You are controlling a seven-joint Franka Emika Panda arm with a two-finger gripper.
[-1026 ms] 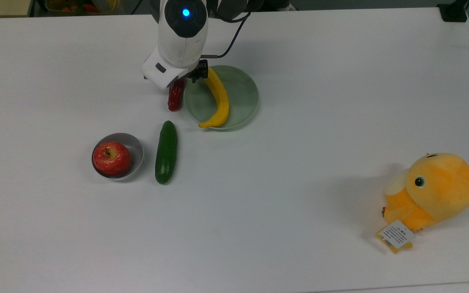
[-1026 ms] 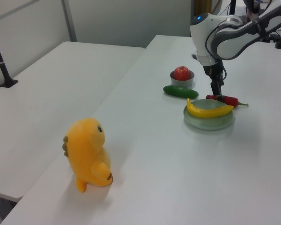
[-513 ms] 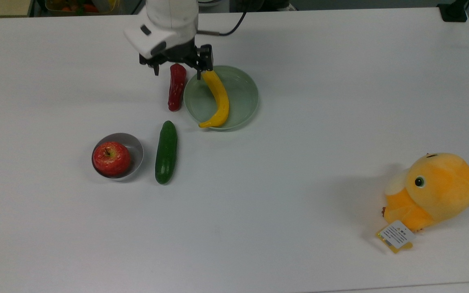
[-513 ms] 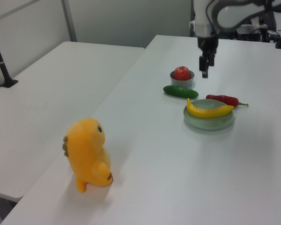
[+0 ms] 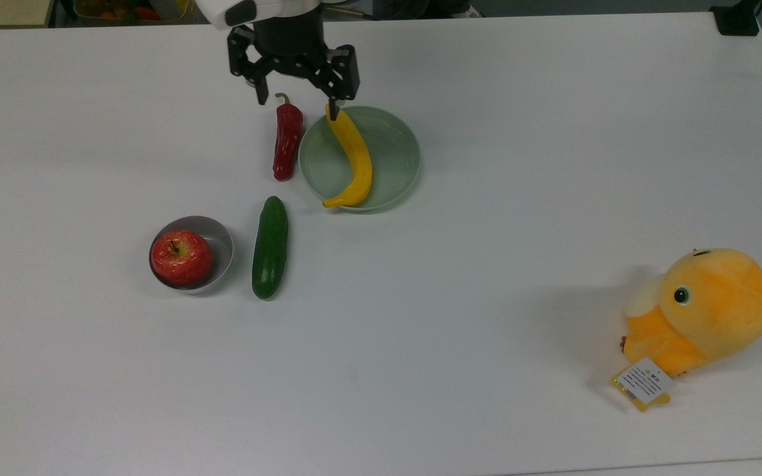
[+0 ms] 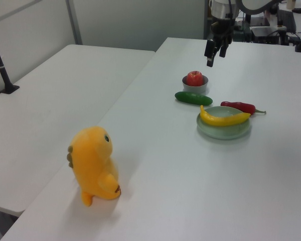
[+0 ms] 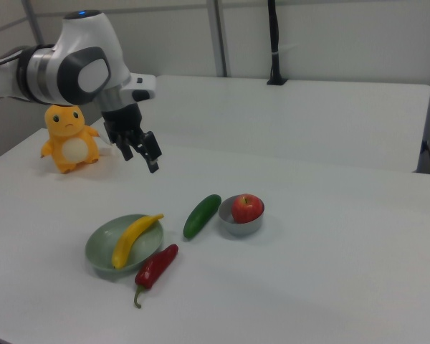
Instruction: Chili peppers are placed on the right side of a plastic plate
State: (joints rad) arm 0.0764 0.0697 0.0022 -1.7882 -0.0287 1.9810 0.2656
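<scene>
Lying on the table (image 5: 487, 370) just beside the plastic plate (image 5: 391, 155), on the top view's left, toward the far edge: chili peppers (image 5: 286, 140). Gripper (image 5: 297, 109) spread, empty, raised clear. Placement apparently done; only retreat left.

Glossy chili peppers (image 5: 286, 141), seemingly plastic plate (image 5: 397, 142), plush toy (image 5: 705, 311).
</scene>
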